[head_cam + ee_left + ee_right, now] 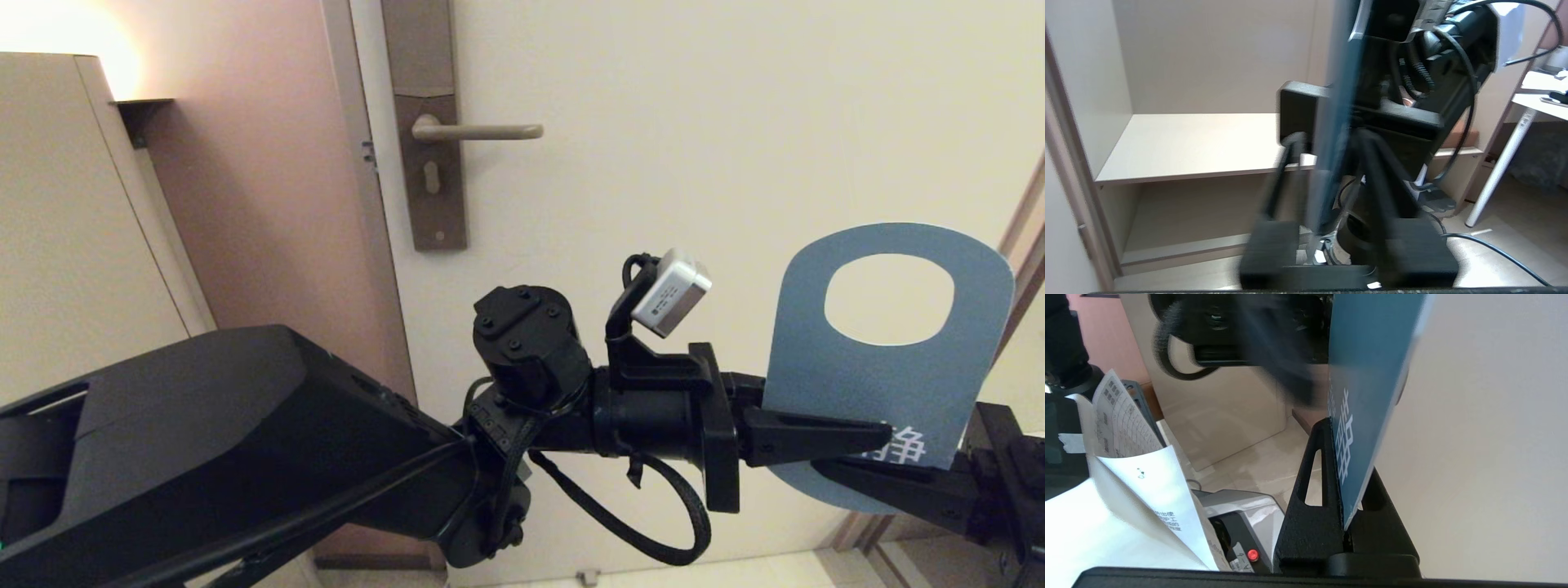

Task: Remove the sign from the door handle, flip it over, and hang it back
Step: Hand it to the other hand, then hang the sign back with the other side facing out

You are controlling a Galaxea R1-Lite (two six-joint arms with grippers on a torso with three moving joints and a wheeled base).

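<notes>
While pinched edgewise between the right gripper (pixel 1349 522) fingers, left gripper (pixel 849 445) parted alongside, the sign (pixel 890 359): thin, light, stiff card, likely slippery; best held below its hole.

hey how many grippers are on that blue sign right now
2. The right gripper is clamped on the sign at its lower edge, low right in the head view. The left gripper reaches in from the left, fingers straddling the same lower part, loosened.

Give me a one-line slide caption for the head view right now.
Blue door sign held off the bare door handle, right pincer clamped on its lower edge, left pincer opened around it.
</notes>
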